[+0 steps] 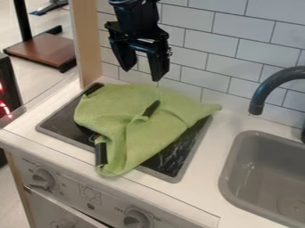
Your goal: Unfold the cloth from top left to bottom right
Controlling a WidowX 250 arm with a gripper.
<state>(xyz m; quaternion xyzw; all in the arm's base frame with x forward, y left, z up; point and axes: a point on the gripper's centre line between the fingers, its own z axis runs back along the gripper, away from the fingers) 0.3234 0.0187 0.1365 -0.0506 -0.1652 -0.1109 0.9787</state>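
Well, we see the black gripper (142, 75) up near the back wall (196, 40), pointing down. Its jaws are wide apart with nothing held in them, and we can see white tiles between them. Just below them in our view, and not touching, is the green cloth (128, 100). It lies bunched and folded on the dark stove top (170, 156), with one pointy corner out to the right, past the stove's edge, and one down at the front. We spot three black bits on the cloth: one at the back left, one in the middle and one low at the front. The stove top sits in the white bench (196, 193). To the right we see the gray sink (250, 162) with a dark tap (271, 87) bending over it.
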